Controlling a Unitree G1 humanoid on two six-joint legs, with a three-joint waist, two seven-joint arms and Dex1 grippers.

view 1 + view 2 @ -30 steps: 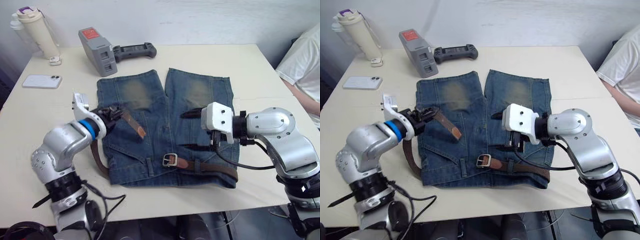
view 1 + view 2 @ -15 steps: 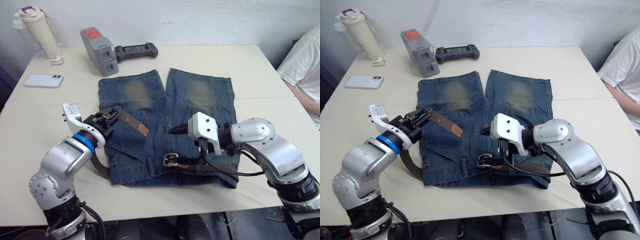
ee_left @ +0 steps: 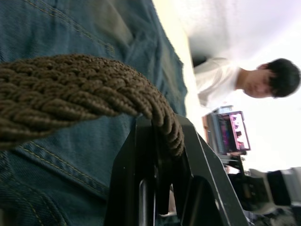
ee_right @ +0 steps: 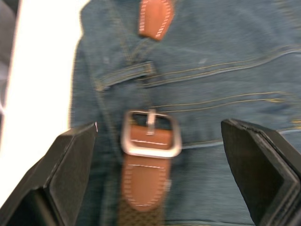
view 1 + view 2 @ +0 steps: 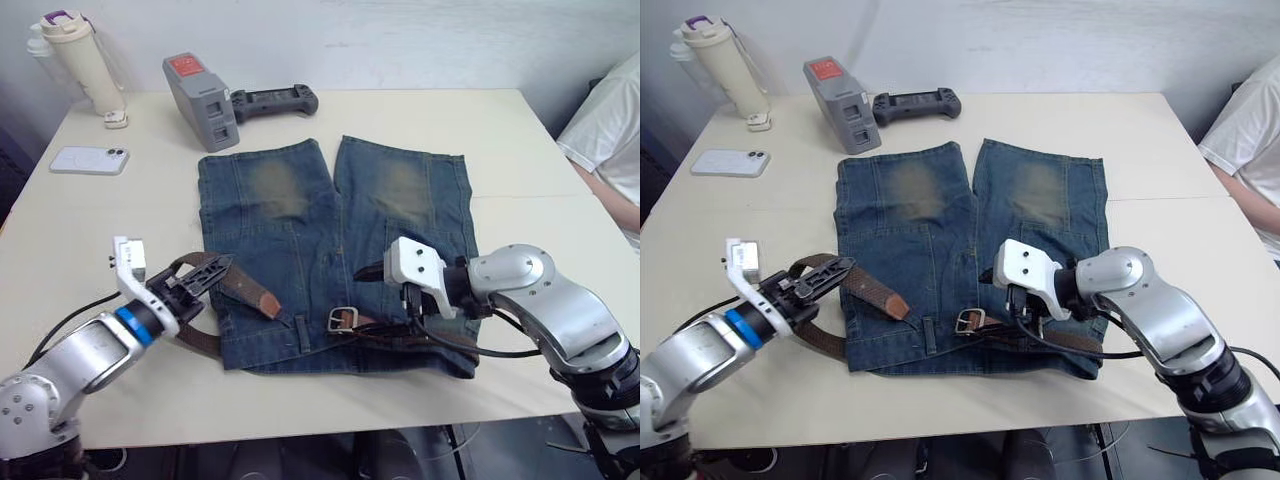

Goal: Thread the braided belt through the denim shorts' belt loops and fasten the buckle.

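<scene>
While wide apart, right claw (image 4: 160, 183) astride buckle (image 4: 151, 134).

Person (image 5: 612, 130) at right edge of frame, cut off: shoulder and arm alone visible. Braided belt (image 5: 868, 290) mid-length hidden beneath denim shorts (image 5: 940, 240) waistband, lower centre. Right claw (image 5: 1012, 296) fingers only partly masked by own white housing. Belt loops too small to count. Right wrist view blurred: buckle (image 4: 151, 134) pin indistinct.

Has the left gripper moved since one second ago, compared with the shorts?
Yes. The left gripper, shut on the braided belt, has pulled back toward the robot and leftward, from over the denim shorts to their left edge.
</scene>
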